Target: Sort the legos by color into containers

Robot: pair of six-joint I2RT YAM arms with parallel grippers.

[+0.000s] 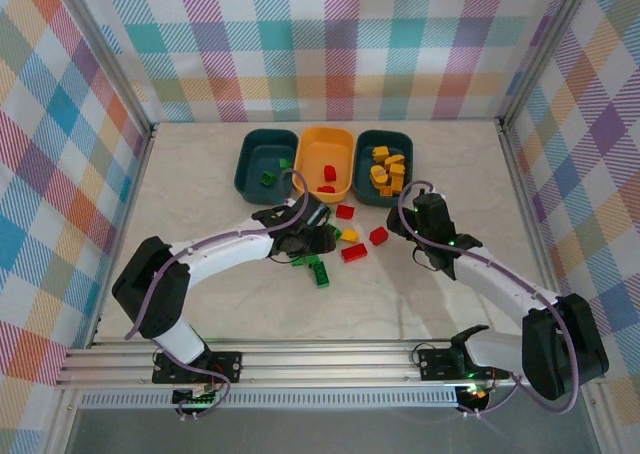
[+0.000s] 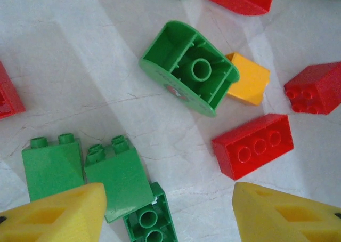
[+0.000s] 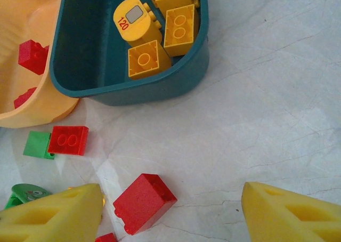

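A pale marbled table sits inside plaid walls, with the three containers in a row at the upper centre of the top view. The left teal tub holds green pieces, the yellow-orange tub red ones, and the right teal tub yellow ones. The unsorted legos lie scattered just below them.

The left gripper hangs over this scatter with its jaws wide and nothing between them. A green sloped brick lies at the lower left of the left wrist view. It is partly tucked behind the left finger, with its studs toward the top of the frame. A red brick sits above the right-hand finger, its long axis slanting up to the right. The green cluster looks like the nearer catch, needing a small shift toward frame left.

The right gripper is also spread and empty. A red cube lies just inside its left finger, so this arm is the nearer one for that piece.

The top view settles which tub takes which colour. The wrist views give each brick's tilt and stud direction.
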